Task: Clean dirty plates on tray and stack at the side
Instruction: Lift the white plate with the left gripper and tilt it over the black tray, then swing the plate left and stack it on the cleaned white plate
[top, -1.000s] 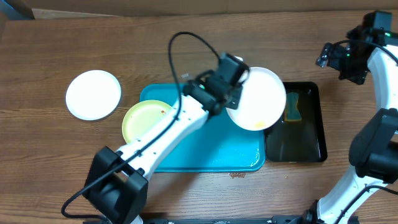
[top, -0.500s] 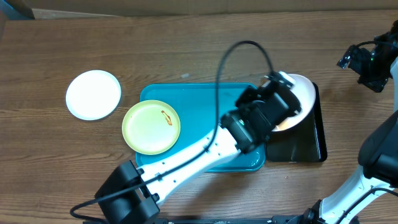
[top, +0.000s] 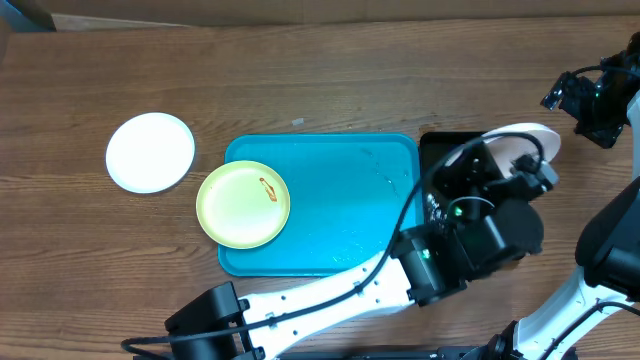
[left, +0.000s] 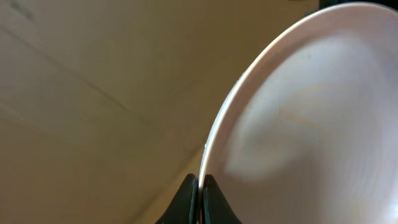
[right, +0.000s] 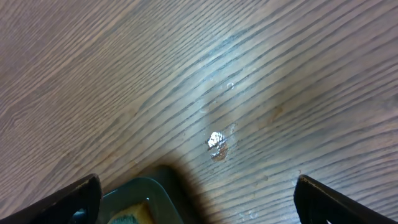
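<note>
Where we judge the stack starts: a white plate (top: 150, 152) lies flat on the table (top: 80, 260), well apart from the tray. We see no smear on it, so we count it done.
Yellow plate (top: 243, 204): it sits on the tray's left end, overlapping the rim, with an orange smear on it. We judge it uncleaned.
Tray (top: 340, 200): otherwise bare but for small specks.
Left gripper (left: 198, 190): pinched tight on the rim of the held plate (top: 527, 138), which is white, tilted, off the tray and about over the black tray (top: 436, 146).
Held plate's face: blurred, so we cannot tell whether it is clean.
Right gripper (right: 196, 186): jaws wide apart with nothing in them, over the table beside the black tray.
Left to do: finish the held plate, clean the yellow one, and stack both on the white.
</note>
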